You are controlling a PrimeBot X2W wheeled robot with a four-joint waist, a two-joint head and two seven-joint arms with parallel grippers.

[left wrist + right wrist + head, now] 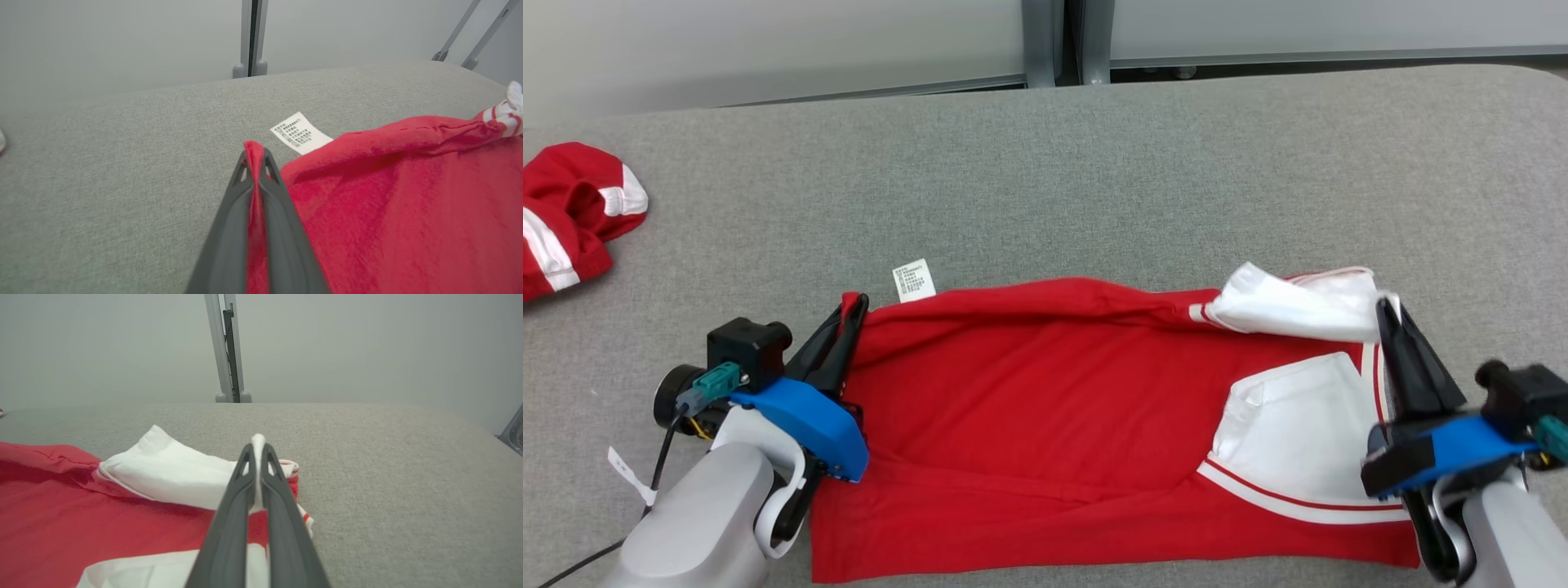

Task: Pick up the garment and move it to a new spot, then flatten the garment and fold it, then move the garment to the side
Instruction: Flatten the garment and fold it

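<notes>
Left gripper (854, 309) and right gripper (1385, 310) both clamped closed, fingers pointing forward

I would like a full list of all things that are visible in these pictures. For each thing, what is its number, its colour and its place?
red short-sleeved fabric garment with white sleeves: one, red and white, lying wide on the table between the two grippers.
white printed care label: one, white, at the garment's far left edge.
crumpled red-and-white fabric piece: one, red with white stripes, at the table's left side.
grey fabric-covered table: one, grey, under everything.
grey metal posts: two, grey, behind the table's far edge.
left gripper: one, dark fingers, shut on the garment's far left corner.
right gripper: one, dark fingers, shut on the garment's white right edge.
</notes>
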